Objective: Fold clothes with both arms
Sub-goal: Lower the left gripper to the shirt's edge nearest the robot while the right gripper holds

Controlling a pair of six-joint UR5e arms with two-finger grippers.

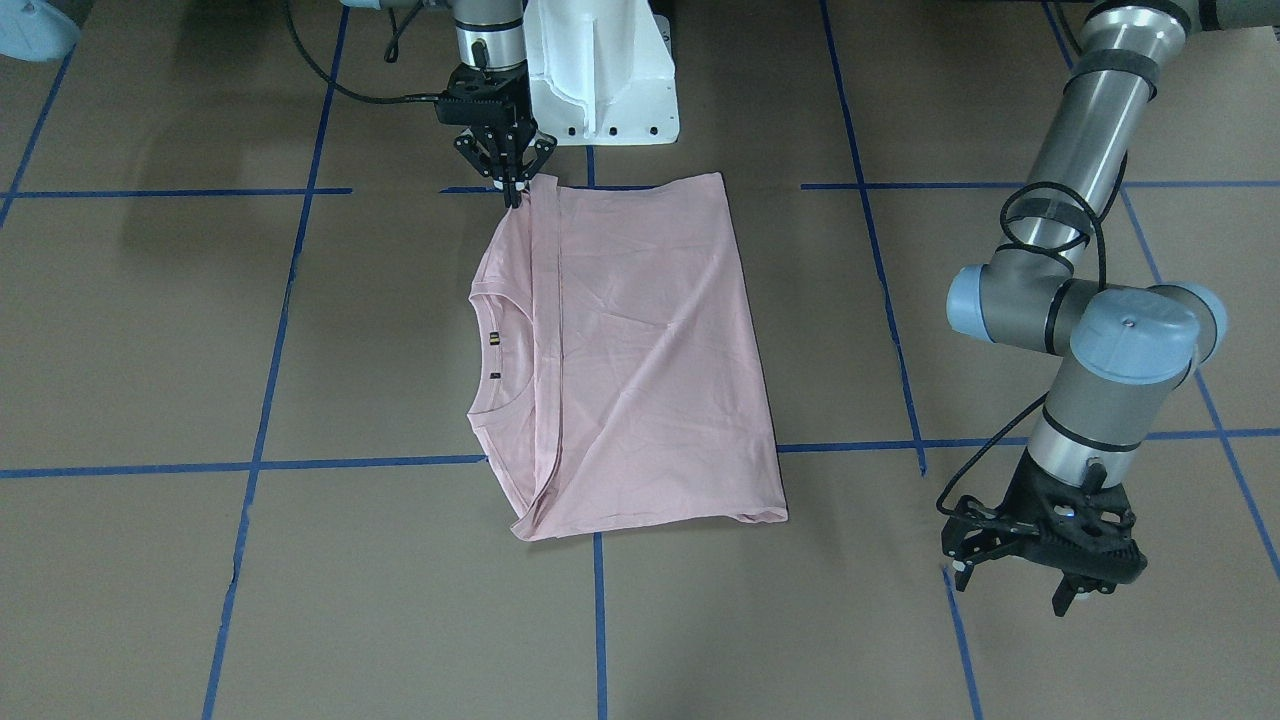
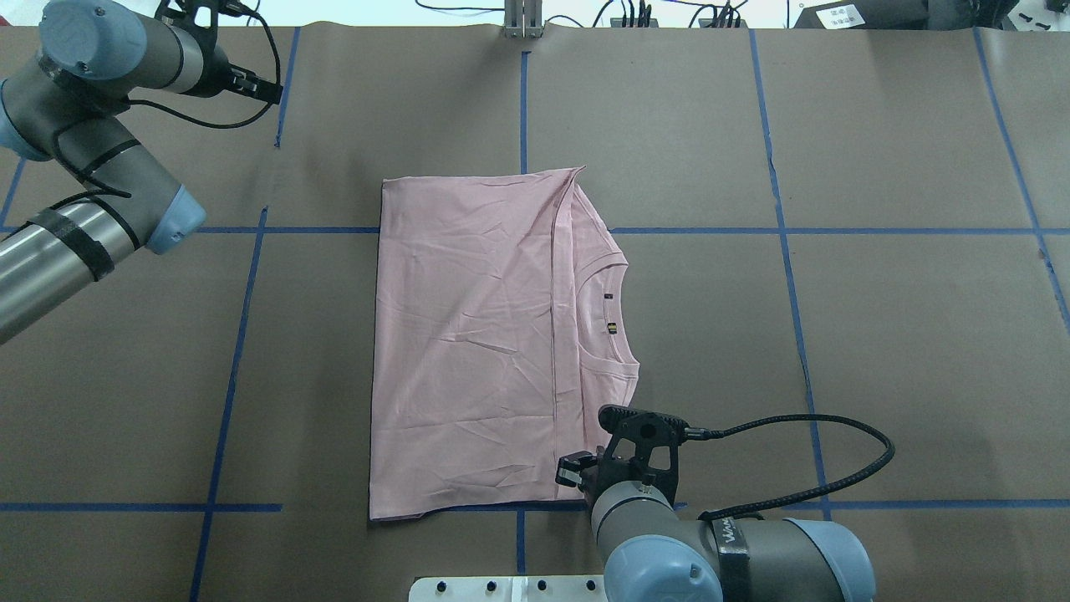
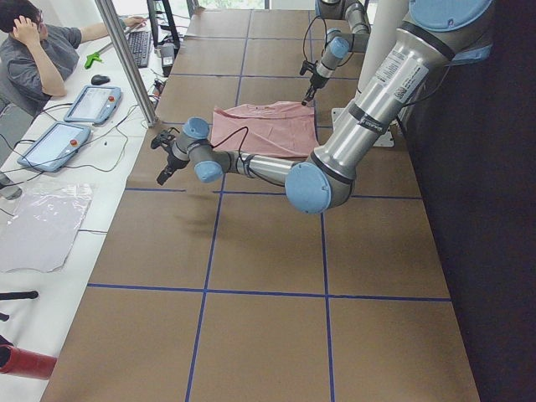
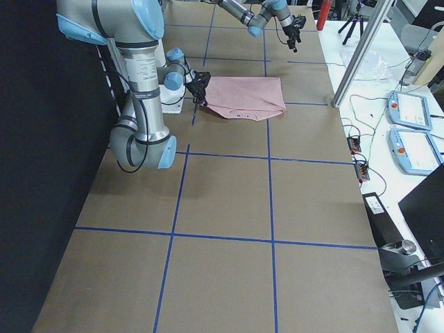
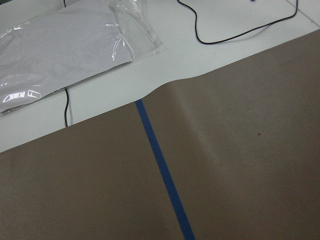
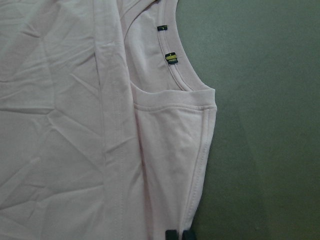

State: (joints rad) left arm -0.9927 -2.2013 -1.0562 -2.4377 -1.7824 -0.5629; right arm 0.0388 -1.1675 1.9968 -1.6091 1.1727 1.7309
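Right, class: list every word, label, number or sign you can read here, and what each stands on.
"W": white lettering on the black strap on the right arm; only the first letter reads.
Two small tags in the T-shirt collar: yellow marks, no readable text.
Lettering along the left arm: too small.
White label at the overhead view's top right: too small.

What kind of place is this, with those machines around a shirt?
Probably a robotics research lab: a left arm and a right arm handle a pink T-shirt over a blue tape grid, with control tablets nearby.
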